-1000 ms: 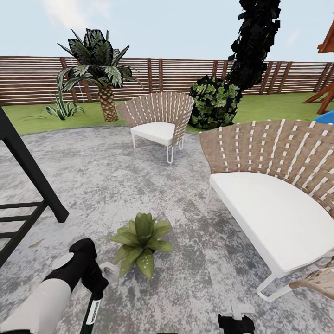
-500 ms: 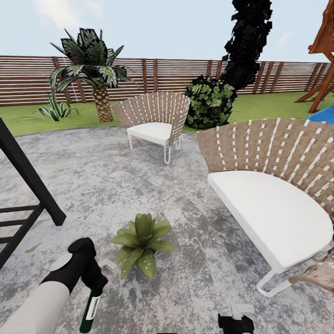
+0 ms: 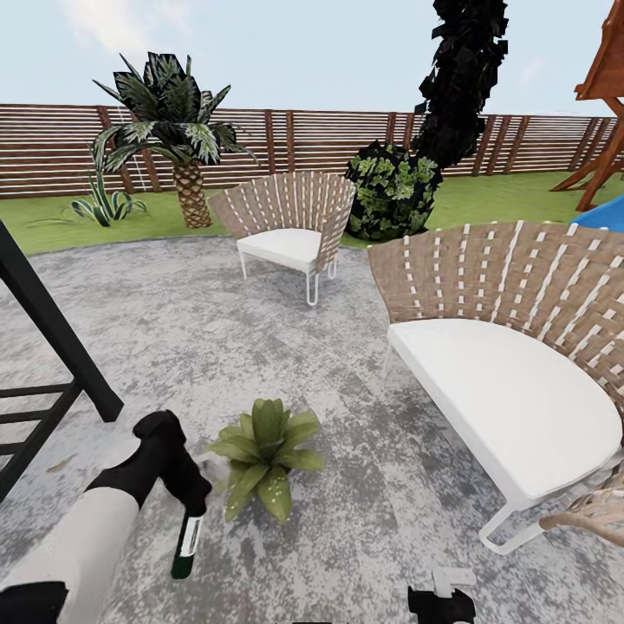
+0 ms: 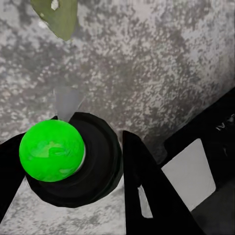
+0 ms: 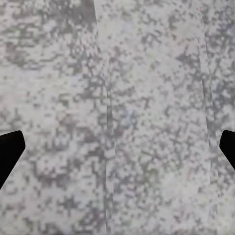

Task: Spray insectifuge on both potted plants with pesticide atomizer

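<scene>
Head view: one potted plant [image 3: 264, 454] and two woven chairs [image 3: 290, 230] stand on the grey stone patio [image 3: 217, 329], with lawn and a slatted fence [image 3: 52, 143] behind. The left claw [image 3: 192, 498], raised since the earlier frame, grasps one pesticide atomizer [image 3: 187, 544] beside the plant.

Left wrist view: the claw [image 4: 73, 171] is clenched on the atomizer [image 4: 68, 161].

Right wrist view: the right claw [image 5: 117, 147] is released over bare patio.

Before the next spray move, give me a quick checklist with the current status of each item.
1. Atomizer held by left gripper: ok.
2. Bottle hangs base-down, head up in the gripper: ok.
3. Potted plant close beside the bottle: ok.
4. Nozzle aimed at the leaves: cannot tell.
5. Second potted plant located: not ok.
6. Right gripper open, over bare patio: ok.
</scene>
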